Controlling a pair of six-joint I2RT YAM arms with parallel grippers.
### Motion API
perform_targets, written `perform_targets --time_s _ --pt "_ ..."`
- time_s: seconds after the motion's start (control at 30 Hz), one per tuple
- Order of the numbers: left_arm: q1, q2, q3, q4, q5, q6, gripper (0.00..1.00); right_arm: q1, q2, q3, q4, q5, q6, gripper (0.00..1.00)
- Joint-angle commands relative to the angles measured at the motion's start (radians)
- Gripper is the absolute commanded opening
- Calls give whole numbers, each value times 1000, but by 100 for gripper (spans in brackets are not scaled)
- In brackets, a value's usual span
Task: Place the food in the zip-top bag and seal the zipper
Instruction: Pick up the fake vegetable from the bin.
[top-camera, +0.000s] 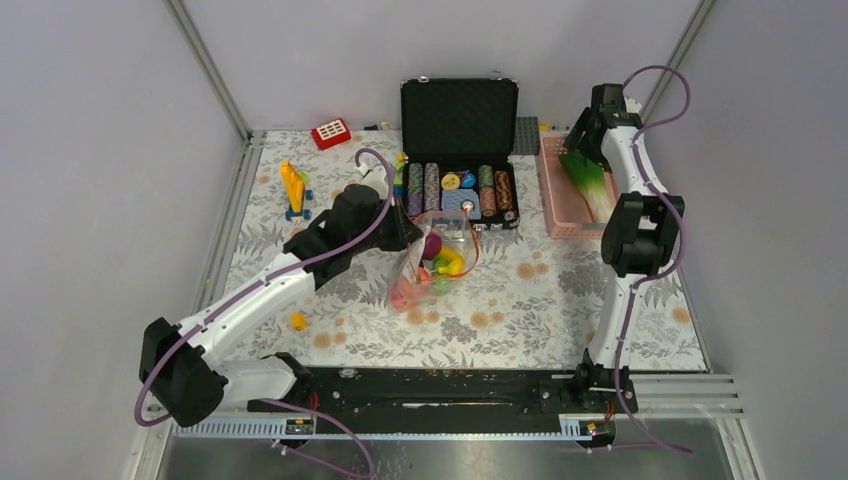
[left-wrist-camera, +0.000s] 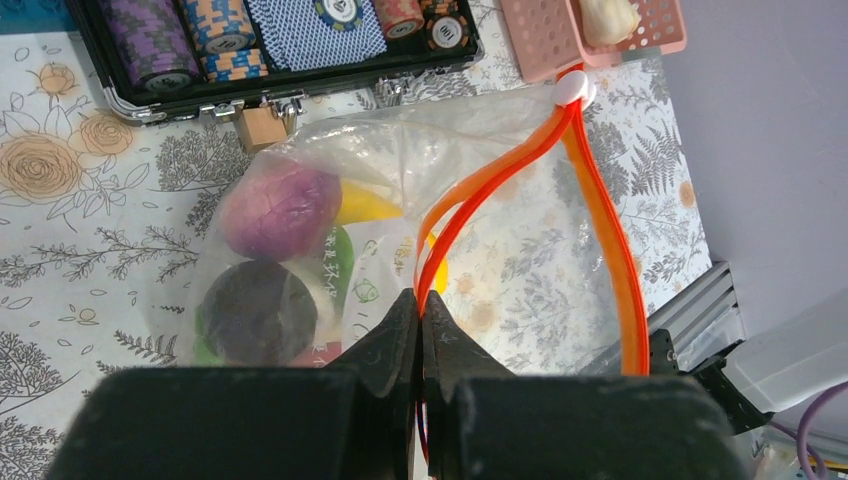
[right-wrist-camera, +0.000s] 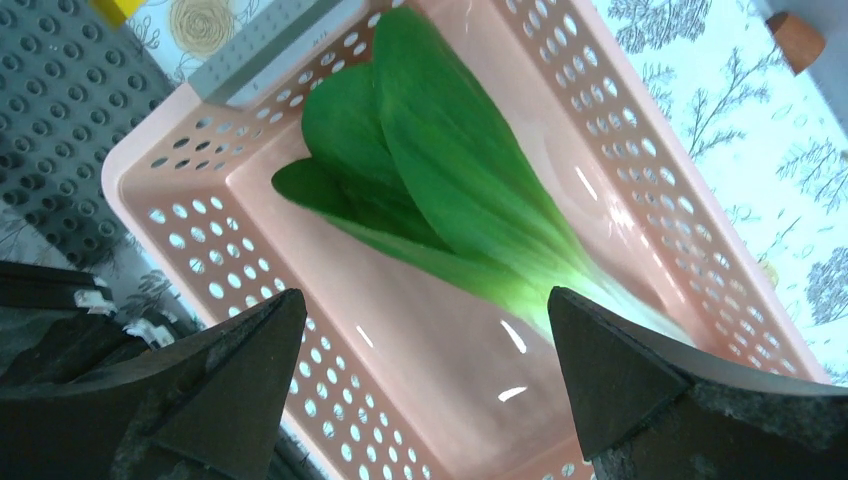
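Left tool (left-wrist-camera: 420, 302) pinches zipper (left-wrist-camera: 605, 240) (right tool (right-wrist-camera: 425, 300) agape).

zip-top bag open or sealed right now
Open. The zip-top bag has its two orange-red zipper strips bowed apart between the white slider and the left hand pinching their near end.

One camera above and behind sees my whole bench (top-camera: 560, 300); both wrist cameras peer close past my jaws, sharing the basket (right-wrist-camera: 200, 250)

Clear glossy plastic zip-top bag (left-wrist-camera: 400, 160)
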Motion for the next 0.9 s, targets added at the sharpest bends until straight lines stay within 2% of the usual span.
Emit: perform_targets --time_s 0.0,0.27,0.43,0.57,0.73,0.87 --pt "9 -48 -7 54 -14 8 0 -3 71 120 -67 66 -88 100" --pt "12 -54 -7 55 -19 5 0 -4 146 232 -122 51 -178 100" --pt "14 -70 -16 58 -33 1 0 -21 167 254 -128 5 -344 100" --pt "13 -68 -6 55 -34 2 0 -33 157 247 -154 -89 -498 100" --pt "14 -40 16 50 -19 4 0 -32 157 259 -210 -105 -545 100" --pt "13 -41 18 56 -21 2 0 -23 184 321 -321 -88 -557 100"
